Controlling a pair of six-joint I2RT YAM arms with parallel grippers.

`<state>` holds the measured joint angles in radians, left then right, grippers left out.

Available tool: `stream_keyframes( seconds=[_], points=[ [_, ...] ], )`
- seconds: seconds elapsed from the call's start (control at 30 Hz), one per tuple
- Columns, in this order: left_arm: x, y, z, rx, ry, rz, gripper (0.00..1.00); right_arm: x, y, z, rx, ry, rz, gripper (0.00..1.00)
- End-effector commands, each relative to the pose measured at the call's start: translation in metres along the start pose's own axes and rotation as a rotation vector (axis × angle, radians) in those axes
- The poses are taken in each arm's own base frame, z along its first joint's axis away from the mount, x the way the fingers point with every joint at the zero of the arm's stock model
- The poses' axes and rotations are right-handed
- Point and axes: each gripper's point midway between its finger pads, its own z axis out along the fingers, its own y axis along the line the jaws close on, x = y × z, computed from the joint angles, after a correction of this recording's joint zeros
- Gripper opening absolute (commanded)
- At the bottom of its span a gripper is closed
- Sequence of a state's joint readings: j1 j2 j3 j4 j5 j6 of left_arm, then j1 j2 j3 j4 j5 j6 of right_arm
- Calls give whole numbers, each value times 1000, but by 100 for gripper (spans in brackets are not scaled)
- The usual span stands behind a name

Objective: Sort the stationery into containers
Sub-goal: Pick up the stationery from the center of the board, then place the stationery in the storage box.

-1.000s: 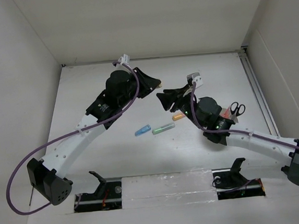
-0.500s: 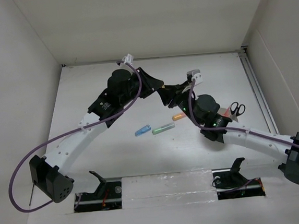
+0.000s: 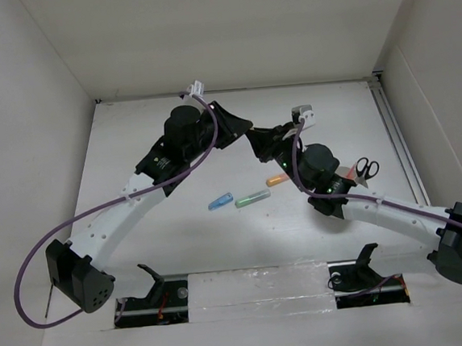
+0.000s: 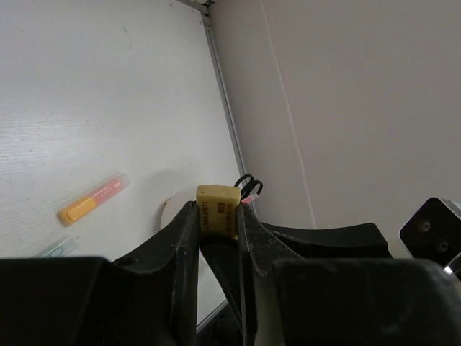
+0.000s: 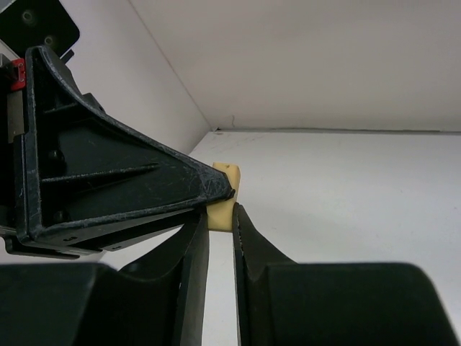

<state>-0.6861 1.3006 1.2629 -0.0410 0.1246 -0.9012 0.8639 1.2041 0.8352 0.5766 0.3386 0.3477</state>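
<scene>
The yellow block (image 4: pixel 218 209) is held in mid-air between both grippers; it also shows in the right wrist view (image 5: pixel 222 205). My left gripper (image 4: pixel 218 216) is shut on it. My right gripper (image 5: pixel 220 216) meets it tip to tip, its fingers pressed on both sides of the block's lower part. In the top view the two grippers (image 3: pixel 247 129) (image 3: pixel 258 141) touch above the table and hide the block. The white cup (image 4: pixel 167 210) is mostly hidden under the right arm, with black scissors (image 3: pixel 366 167) standing in it. The orange (image 3: pixel 275 180), green (image 3: pixel 252 197) and blue (image 3: pixel 220 201) markers lie on the table.
White walls close the table in on the left, back and right. A metal rail (image 3: pixel 397 146) runs along the right edge. The right arm's forearm lies over the cup area. The orange marker (image 4: pixel 94 200) lies left of the cup in the left wrist view.
My right gripper has moved slightly up and back to meet my left gripper, which shifted slightly right. The right fingers now stand round the block.
</scene>
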Motion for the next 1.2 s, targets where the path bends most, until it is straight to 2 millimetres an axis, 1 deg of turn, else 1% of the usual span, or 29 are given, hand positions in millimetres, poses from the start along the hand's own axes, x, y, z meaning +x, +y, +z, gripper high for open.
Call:
stream_keyframes(
  seconds=[0.0,0.03,0.13,0.2,0.23,0.27,0.33,0.37,0.43,0.47,0.53,0.57,0.6,0.63,0.67,0.7,0.73,0.77,0.8,0.83,0.87,0.9,0.93,0.97,1.03,1.07,1.1,1.13,1.17],
  points=[
    [8,-33,-15,124,56,-8,0,-33,6,5,-5,-125,67,0],
    [10,-30,-14,117,61,-9,0,-36,0,6,14,-134,65,0],
    [9,-33,-17,125,56,-19,0,-31,-5,5,24,-134,54,0],
    [7,-32,-17,120,48,-19,0,-38,-3,3,18,-154,47,0],
    [3,-35,-20,123,31,-18,0,-37,1,3,-4,-146,33,0],
    [5,-33,-20,116,36,-19,0,-36,4,3,-25,-138,17,0],
    [1,-30,-22,100,13,2,15,-33,10,2,-67,-124,-30,0],
    [-6,-36,-27,111,-10,4,22,-32,16,0,-106,-110,-49,0],
    [-9,-40,-30,126,-23,36,34,-29,18,-3,-126,-90,-81,0],
    [-12,-41,-33,127,-38,49,39,-23,19,-4,-141,-75,-94,0],
    [-19,-47,-37,143,-66,60,50,-20,19,-6,-146,-58,-99,0],
    [-22,-49,-40,146,-81,69,55,-24,20,-7,-148,-67,-97,0],
    [-28,-49,-43,138,-107,67,71,-19,18,-8,-141,-44,-103,0],
    [-31,-50,-42,137,-124,67,81,-17,16,-8,-130,-38,-105,0],
    [-38,-58,-53,161,-156,80,95,-17,15,-8,-129,-39,-114,0],
    [-46,-57,-57,148,-195,76,100,-12,6,-7,-84,-21,-122,0],
    [-51,-58,-61,143,-220,73,100,-9,0,-8,-56,-8,-128,0],
    [-60,-64,-67,150,-254,84,100,-6,-9,-7,-21,5,-137,0],
    [-64,-55,-72,103,-266,80,100,-11,-11,-9,-5,5,-138,0],
    [-81,-55,-83,58,-337,78,100,-7,-34,-10,78,51,-167,0],
    [-85,-49,-85,15,-352,92,100,-17,-41,-10,118,54,-167,0],
    [-94,-27,-91,-91,-376,87,100,-14,-67,-19,220,107,-173,0],
    [-97,-12,-93,-150,-381,86,100,-16,-75,-26,278,120,-165,0],
    [-98,0,-95,-200,-390,86,100,-22,-91,-33,358,120,-156,0],
    [-95,18,-106,-274,-393,119,100,-37,-113,-52,512,89,-102,0],
    [-91,32,-106,-313,-399,121,100,-37,-141,-73,665,108,-137,0],
    [-87,41,-109,-339,-390,135,100,-46,-149,-80,728,97,-126,0],
    [-86,41,-114,-335,-394,134,100,-50,-156,-88,798,69,-52,0],
    [-80,53,-114,-374,-376,148,100,-40,-170,-105,885,129,-80,0]
  ],
)
